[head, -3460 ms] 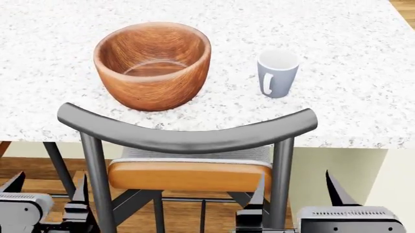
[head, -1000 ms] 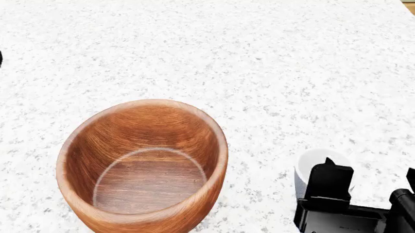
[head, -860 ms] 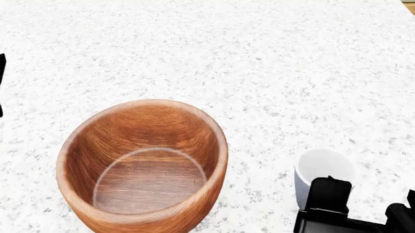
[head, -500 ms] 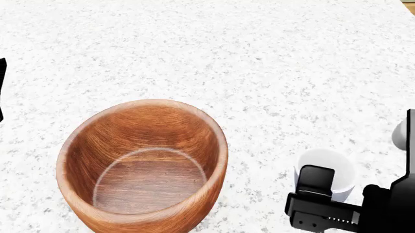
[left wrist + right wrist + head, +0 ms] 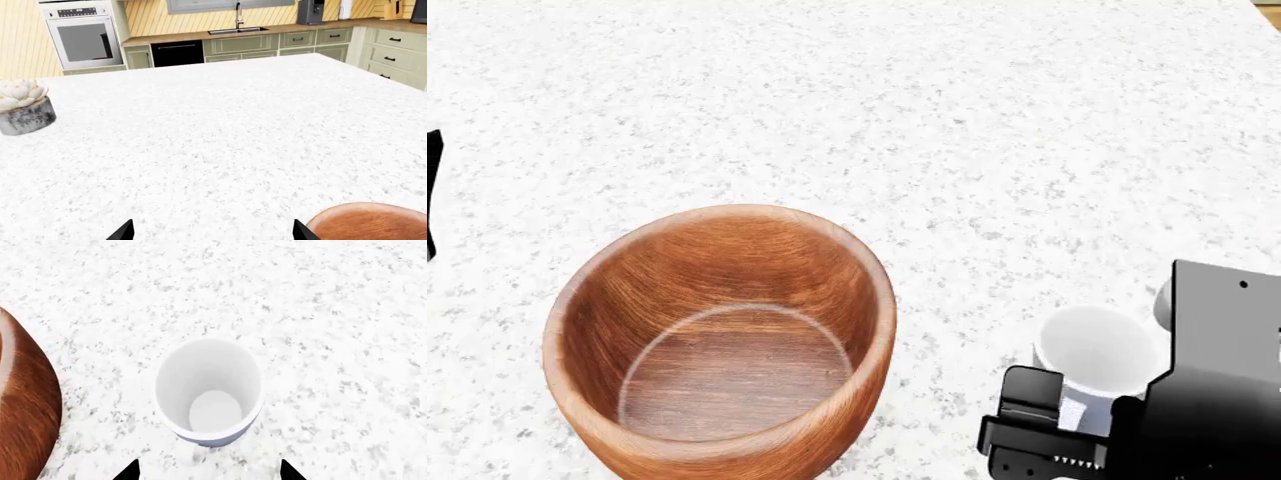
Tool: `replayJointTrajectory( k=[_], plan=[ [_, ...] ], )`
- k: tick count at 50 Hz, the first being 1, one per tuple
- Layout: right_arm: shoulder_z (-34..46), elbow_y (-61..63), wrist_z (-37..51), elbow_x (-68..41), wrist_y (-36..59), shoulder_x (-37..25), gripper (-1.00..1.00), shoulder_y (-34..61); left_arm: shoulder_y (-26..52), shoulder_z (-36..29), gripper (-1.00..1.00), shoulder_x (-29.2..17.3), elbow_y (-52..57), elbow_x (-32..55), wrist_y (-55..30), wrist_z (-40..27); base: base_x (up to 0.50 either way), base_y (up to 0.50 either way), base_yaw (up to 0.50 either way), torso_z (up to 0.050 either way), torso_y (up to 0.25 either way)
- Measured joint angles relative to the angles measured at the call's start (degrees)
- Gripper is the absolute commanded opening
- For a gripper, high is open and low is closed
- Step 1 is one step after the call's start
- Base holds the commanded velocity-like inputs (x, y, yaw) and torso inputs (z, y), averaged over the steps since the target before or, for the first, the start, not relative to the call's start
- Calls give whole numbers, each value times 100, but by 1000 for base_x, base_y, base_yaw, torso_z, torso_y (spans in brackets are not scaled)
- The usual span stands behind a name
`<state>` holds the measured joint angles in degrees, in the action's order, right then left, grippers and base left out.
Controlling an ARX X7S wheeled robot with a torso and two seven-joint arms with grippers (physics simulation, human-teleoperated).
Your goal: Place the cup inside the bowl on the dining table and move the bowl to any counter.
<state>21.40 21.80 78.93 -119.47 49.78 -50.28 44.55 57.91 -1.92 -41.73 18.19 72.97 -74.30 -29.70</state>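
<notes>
**Right gripper poised at the mug, wooden bowl waiting beside it**

Spreading apart either side of the blue-grey mug (image 5: 208, 392): right gripper (image 5: 208, 471) fingertips (image 5: 130, 471), wide open, touching nothing, mug rim lying between and just beyond them. Standing upright and empty on the speckled white dining table (image 5: 988, 130), white interior showing. Looming over the mug (image 5: 1094, 352) in the head view, the black right gripper (image 5: 1054, 440) body covering its near side. Sitting near the mug, apart from it, the reddish-brown wooden bowl (image 5: 723, 340), empty. Hovering over bare stone, left gripper (image 5: 212, 232) tips (image 5: 123, 231) also parted, bowl rim (image 5: 367, 222) just beside one. Resting well apart, a potted succulent (image 5: 23, 107); beyond the table, a wooden counter (image 5: 220, 34) with sink.
</notes>
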Motion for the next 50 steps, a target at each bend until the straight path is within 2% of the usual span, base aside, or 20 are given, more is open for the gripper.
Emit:
replayJointTrajectory(
  k=[36,37,50],
  plan=[
    [582,-1037,-848,1292,13,682,100,-199,-199,-172,100,-34,4,-63,207,106,0,0,0,0,0],
    [584,-1043,-854,1308,1,689,-100,-211,-210,-170,100,-43,5,-62,214,113,0,0,0,0,0],
    [521,-889,-747,1364,-156,675,-100,-287,-251,-194,100,-88,-4,-73,278,156,0,0,0,0,0]
  ],
)
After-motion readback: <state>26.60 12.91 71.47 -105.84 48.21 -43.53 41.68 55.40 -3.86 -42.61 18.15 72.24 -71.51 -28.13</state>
